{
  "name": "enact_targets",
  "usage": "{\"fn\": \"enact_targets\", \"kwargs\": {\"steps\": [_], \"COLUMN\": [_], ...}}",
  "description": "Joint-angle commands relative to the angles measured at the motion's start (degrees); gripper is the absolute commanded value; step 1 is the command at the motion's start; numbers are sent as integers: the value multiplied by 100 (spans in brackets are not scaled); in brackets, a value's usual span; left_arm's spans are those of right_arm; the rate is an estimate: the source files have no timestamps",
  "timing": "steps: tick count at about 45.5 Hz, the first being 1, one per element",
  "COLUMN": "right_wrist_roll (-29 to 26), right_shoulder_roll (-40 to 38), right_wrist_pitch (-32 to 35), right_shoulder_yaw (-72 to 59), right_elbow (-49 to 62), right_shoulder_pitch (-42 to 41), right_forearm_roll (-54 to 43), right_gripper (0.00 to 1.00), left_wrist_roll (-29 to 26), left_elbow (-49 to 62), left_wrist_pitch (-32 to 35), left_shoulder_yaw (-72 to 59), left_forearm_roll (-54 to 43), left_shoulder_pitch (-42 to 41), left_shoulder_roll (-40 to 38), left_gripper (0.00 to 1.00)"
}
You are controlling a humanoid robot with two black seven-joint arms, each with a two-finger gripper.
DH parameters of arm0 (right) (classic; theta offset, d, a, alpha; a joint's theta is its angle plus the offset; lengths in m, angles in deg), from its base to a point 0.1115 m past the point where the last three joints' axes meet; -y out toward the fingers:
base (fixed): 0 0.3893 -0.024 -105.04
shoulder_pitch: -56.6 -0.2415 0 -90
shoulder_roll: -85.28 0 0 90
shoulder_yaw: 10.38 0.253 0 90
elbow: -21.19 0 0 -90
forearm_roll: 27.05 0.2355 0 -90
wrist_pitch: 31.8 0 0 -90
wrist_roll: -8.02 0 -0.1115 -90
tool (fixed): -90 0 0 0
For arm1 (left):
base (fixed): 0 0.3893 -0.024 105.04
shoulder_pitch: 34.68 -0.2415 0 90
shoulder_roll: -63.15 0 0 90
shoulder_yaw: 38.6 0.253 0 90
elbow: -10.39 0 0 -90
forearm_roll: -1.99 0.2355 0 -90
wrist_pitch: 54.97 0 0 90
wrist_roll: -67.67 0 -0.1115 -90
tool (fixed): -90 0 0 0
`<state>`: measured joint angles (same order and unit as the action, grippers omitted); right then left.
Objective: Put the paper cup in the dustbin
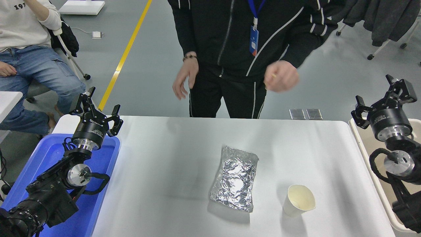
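Nothing gripped yet, approach step only. Paper cup point(299, 200) upright on the white surface point(164, 158), near the front edge, just right of the foil packet point(235, 177), untouched. Right gripper point(378, 95) raised over the beige dustbin point(361, 144) at the right edge, fingers spread, empty. Left gripper point(95, 110) parked over the blue bin point(49, 154), fingers apart. Next, probably: swing right arm left and down, straddle the rim, close gently to avoid crushing.

Beyond the white worktop's point(164, 158) far edge lies a grey floor point(151, 82) crossed by a yellow line point(126, 54). Past its far left corner stands a wheeled chair point(70, 52); past its far right corner, another chair draped with grey clothing point(384, 19).
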<state>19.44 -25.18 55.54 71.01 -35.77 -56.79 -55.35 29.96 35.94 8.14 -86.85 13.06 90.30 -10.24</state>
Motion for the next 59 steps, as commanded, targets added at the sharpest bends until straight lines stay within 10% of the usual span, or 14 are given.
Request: {"fn": "enact_targets", "kwargs": {"steps": [1, 59], "right_wrist_roll": [0, 0], "right_shoulder_roll": [-2, -248], "right_wrist_pitch": [-7, 11], "right_shoulder_yaw": [0, -9], "right_elbow": [0, 9], "right_shoulder_pitch": [0, -96], "right_forearm_roll": [0, 79], "right_gripper": [99, 99], "left_wrist_roll": [0, 0], "left_elbow": [2, 2], "left_wrist_pitch": [0, 0], "left_shoulder_yaw": [-1, -1], "left_forearm_roll": [0, 0], "left_shoulder_pitch": [0, 0], "left_shoulder_roll": [0, 0], "left_gripper": [100, 100]}}
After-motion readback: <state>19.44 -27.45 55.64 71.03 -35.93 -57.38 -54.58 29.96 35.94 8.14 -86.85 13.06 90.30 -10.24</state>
